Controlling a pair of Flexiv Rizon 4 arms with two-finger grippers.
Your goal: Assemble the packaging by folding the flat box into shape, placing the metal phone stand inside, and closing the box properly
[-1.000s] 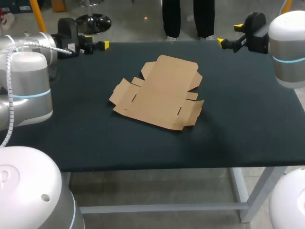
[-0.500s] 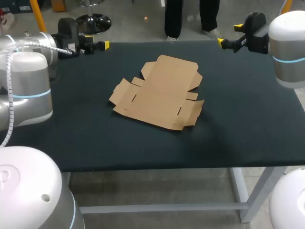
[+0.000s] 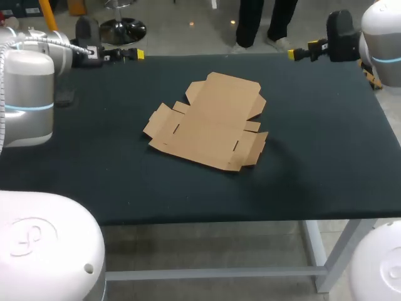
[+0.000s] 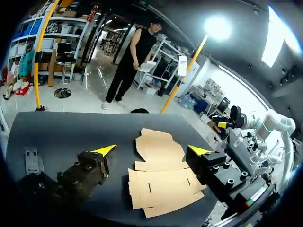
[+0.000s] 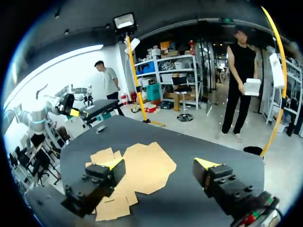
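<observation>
Dark-topped table, grey metal frame beneath

The flat box lies in the middle of the frame. The open surface of the table runs all around it, widest at the right and lower left. The left gripper at upper left and the right gripper at upper right sit at the far edge, fingers spread, well apart from the box. A small grey part lies near the left gripper.
</observation>
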